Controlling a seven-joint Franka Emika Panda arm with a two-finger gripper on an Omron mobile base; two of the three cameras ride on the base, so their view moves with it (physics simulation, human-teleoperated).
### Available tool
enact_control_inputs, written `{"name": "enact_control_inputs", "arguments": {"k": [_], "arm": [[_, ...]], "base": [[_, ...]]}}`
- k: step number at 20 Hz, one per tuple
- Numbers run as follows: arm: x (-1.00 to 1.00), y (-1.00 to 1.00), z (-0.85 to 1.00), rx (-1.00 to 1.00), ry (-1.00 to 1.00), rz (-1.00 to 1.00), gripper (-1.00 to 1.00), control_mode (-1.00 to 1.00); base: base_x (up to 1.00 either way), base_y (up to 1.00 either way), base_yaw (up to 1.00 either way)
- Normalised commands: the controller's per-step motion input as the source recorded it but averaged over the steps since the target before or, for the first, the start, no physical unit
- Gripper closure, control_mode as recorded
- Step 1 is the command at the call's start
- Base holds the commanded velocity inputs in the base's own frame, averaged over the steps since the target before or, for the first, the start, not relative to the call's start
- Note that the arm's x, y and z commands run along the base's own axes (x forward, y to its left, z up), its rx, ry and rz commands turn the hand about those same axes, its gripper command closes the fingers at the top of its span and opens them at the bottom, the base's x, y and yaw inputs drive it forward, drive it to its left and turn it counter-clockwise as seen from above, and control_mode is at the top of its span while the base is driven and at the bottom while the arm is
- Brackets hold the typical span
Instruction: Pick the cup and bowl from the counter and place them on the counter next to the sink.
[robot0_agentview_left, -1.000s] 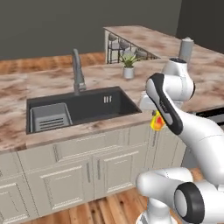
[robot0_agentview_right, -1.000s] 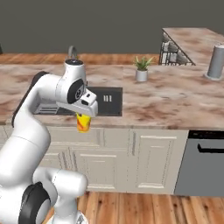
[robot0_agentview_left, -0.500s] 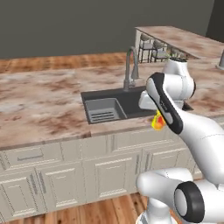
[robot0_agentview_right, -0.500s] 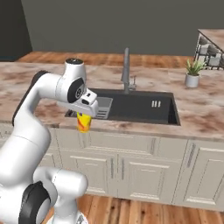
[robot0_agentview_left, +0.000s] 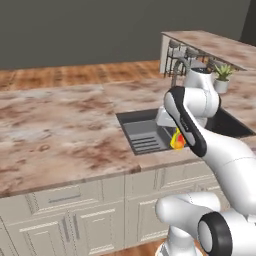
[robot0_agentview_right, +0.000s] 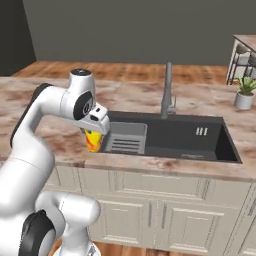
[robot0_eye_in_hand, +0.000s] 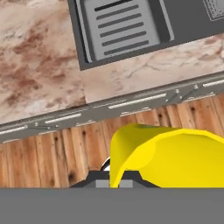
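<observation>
1. Cup (robot0_eye_in_hand: 175, 157) is sitting nearest the hand camera, its bright yellow wall taking up the lower right of the hand view, with wood floor and the cabinet fronts showing past its rim.
2. Gripper (robot0_agentview_right: 94, 136) is clenching the cup (robot0_agentview_right: 93, 140) from above in the right base view; the jaws are closing on its upper part, and the cup is hanging clear of the stone, with nothing under it touching.
3. In the left base view the cup (robot0_agentview_left: 177, 140) is peeking out as a yellow patch with a red-orange mark beside the arm's dark-edged link, which is covering most of it.
4. The cup is hovering over the floor in front of the counter (robot0_agentview_right: 150, 162), just off the left front corner of the sink (robot0_agentview_right: 165, 137).
5. The counter's marbled strip (robot0_eye_in_hand: 144, 72) is running between the cabinet edge and the sink rim in the hand view.
6. The sink's ribbed grey drainer (robot0_eye_in_hand: 120, 26) is lying just beyond that strip, at the left end of the basin.
7. A tall grey tap (robot0_agentview_right: 168, 90) is standing behind the sink at its back rim.
8. A potted plant (robot0_agentview_right: 245, 95) is sitting well off to the right on the counter.
9. A raised bar top (robot0_agentview_left: 215, 45) is standing farthest back.
</observation>
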Motion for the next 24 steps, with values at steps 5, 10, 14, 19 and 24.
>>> {"name": "enact_control_inputs", "arguments": {"k": [5, 10, 14, 19, 24], "arm": [[0.00, 0.00, 0.00, 0.00, 0.00, 0.00, 1.00, 1.00], [0.00, 0.00, 0.00, 0.00, 0.00, 0.00, 1.00, 1.00], [0.00, 0.00, 0.00, 0.00, 0.00, 0.00, 1.00, 1.00], [0.00, 0.00, 0.00, 0.00, 0.00, 0.00, 1.00, 1.00], [0.00, 0.00, 0.00, 0.00, 0.00, 0.00, 1.00, 1.00]], "base": [[0.54, 0.48, -0.16], [0.54, 0.02, 0.00], [0.68, 0.00, 0.03], [0.20, 0.01, 0.07], [0.00, 0.00, 0.00]]}}
